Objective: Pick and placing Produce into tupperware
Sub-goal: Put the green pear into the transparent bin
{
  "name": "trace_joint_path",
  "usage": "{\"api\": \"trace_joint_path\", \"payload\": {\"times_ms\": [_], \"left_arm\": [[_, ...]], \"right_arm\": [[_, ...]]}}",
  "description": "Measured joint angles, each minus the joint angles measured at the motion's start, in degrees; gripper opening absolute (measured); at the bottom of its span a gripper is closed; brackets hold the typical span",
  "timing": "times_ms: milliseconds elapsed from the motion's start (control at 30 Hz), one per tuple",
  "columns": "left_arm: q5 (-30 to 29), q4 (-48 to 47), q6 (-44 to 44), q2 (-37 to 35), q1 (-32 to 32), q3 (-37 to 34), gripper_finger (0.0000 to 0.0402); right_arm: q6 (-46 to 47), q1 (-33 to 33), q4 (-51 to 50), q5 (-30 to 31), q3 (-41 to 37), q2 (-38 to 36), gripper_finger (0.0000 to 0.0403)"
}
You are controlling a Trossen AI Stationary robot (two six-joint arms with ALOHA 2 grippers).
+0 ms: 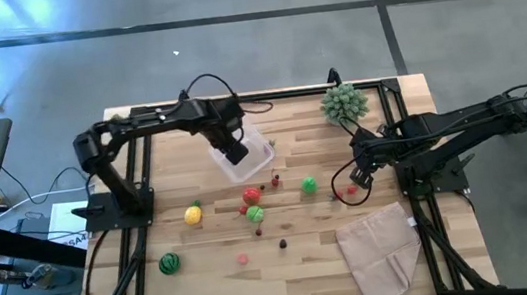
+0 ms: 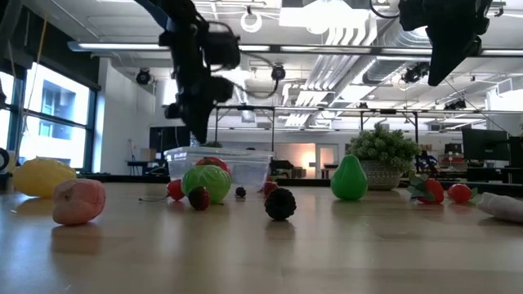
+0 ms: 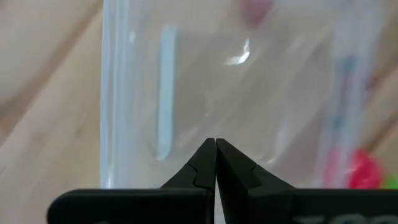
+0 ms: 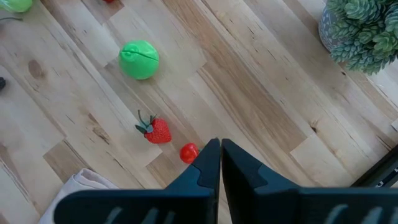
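Your left hand (image 1: 234, 154) hangs over the tupperware (image 1: 250, 159) at the far middle of the surface (image 1: 308, 263), its fingers (image 3: 208, 163) pressed together with nothing between them. In the left wrist view you look straight down through the tub: clear, glossy plastic with a pale rim, the wood grain showing through its floor. From the low view the tupperware (image 2: 237, 167) reads as a shallow see-through box with rounded corners, standing behind the produce.

Your right hand (image 1: 360, 174) is raised above the surface on the right side, clenched empty, fingers (image 4: 214, 163) tip to tip. Below it in the right wrist view lie a strawberry (image 4: 155, 130), a small red berry (image 4: 189, 152) just beside it, and a green pear (image 4: 139, 59) a little apart.

The rest of the produce is scattered on the near side of the tub: a yellow lemon (image 1: 193, 215) to the left, a green striped melon ball (image 1: 169, 265) well apart toward the left near corner, a red tomato (image 1: 251, 196) touching a green round (image 1: 256, 214), a pink piece (image 1: 243, 259) and a dark berry (image 1: 282, 244) nearer the front.

A spiky pale-green plant ball (image 1: 344, 103) sits at the far right, and a beige folded cloth (image 1: 382, 247) lies at the right near corner.
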Motion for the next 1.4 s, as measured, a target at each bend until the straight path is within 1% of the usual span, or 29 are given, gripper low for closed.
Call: {"api": "trace_joint_path", "payload": {"times_ms": [67,167,333,467,533,800,933,1000,1133,1233,1400], "left_arm": [[1.08,1.65,0.0,-2.58,-0.02,0.0,0.0001],[4.28,3.88,0.68,-6.33,-0.02,0.0,0.0001],[10.52,6.19,5.84,-12.95,-0.15,0.0,0.0001],[13.85,6.69,9.03,-18.28,-0.18,0.0,0.0001],[14.84,6.29,10.29,-21.15,-0.41,0.0,0.0001],[14.74,4.08,10.95,-31.29,-4.42,0.0,0.0001],[11.33,2.67,10.46,-34.54,-6.65,-0.33,0.0001],[10.01,3.02,9.45,-36.24,-7.37,-2.01,0.0001],[9.23,4.72,7.58,-39.48,-7.52,-7.1,0.0001],[9.3,7.32,6.03,-41.56,-7.52,-10.02,0.0001],[9.32,7.29,5.81,-43.22,-7.52,-12.3,0.0001]], "right_arm": [[0.0,0.0,0.0,0.0,0.0,0.0,0.0007],[-0.01,0.0,-0.02,-0.02,0.0,0.0,0.0007],[-2.12,-0.02,-0.37,-0.63,0.0,0.02,0.0007],[-5.89,-0.02,-0.63,-1.11,0.0,0.0,0.0007],[-5.99,-0.12,-0.61,-1.11,0.0,0.01,0.0007],[-5.89,-0.15,1.16,0.0,0.0,0.0,0.0007],[-7.97,-0.22,5.04,0.03,0.0,0.0,0.0007],[-8.9,-0.22,7.18,-0.28,0.0,0.0,0.0007],[-9.11,-0.22,10.09,-1.61,0.0,0.0,0.0011],[-11.15,-0.73,12.86,-2.58,0.0,0.0,0.0028],[-17.96,-4.05,19.61,-6.27,0.02,0.69,0.0083]]}}
